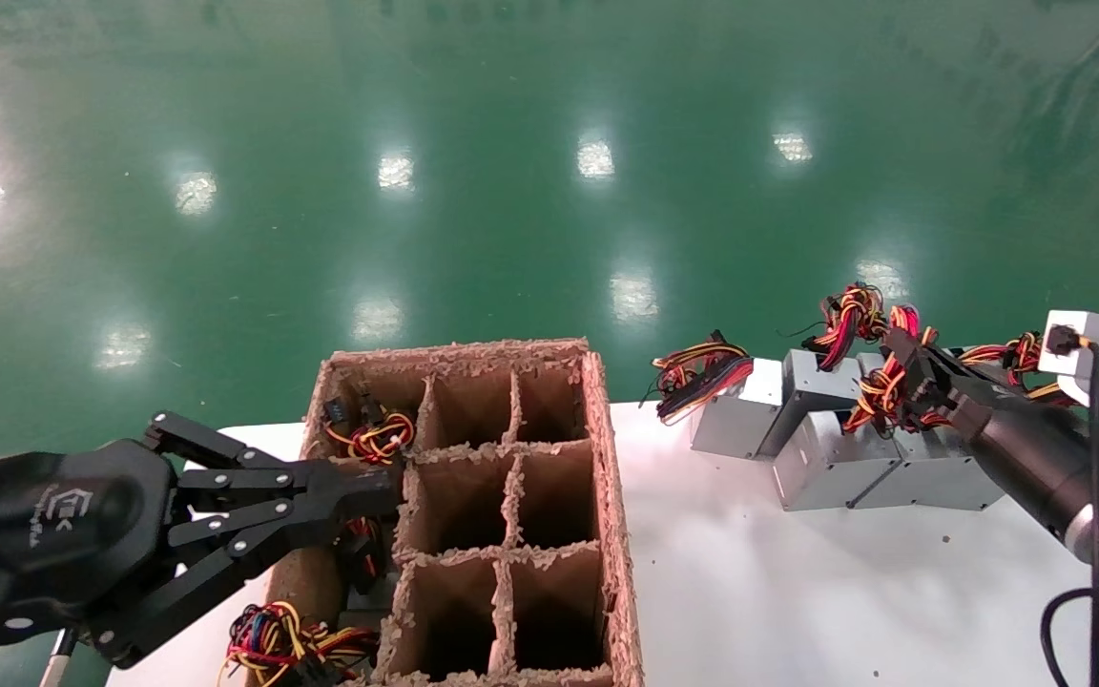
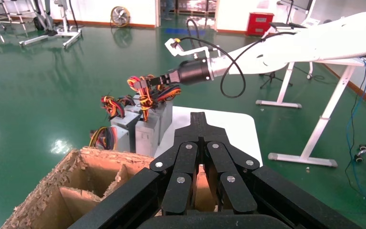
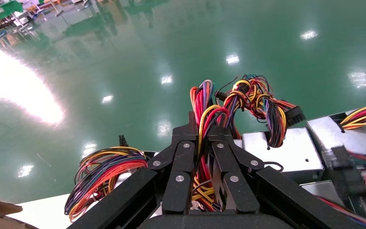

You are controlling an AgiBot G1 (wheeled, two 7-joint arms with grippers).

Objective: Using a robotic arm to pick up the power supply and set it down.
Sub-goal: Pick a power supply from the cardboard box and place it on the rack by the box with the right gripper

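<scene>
Several supplies (image 1: 831, 448) sit at right of the head view; the right gripper (image 1: 902, 386) pinches one's wires (image 1: 879, 396). Left gripper (image 1: 387, 487), fingers together, hovers over the box (image 1: 607, 496).

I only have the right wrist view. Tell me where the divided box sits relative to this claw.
Observer: The brown cardboard divided box stands on the white table, left of the right claw, which is shut on a wire bundle among the grey metal power supplies.
Operator: Report free cells.
Observer: Middle and right columns show no wires; the left column holds coloured wires.
Operator: Locate the other arm.
Observer: The left claw, shut, is at that left column.
</scene>
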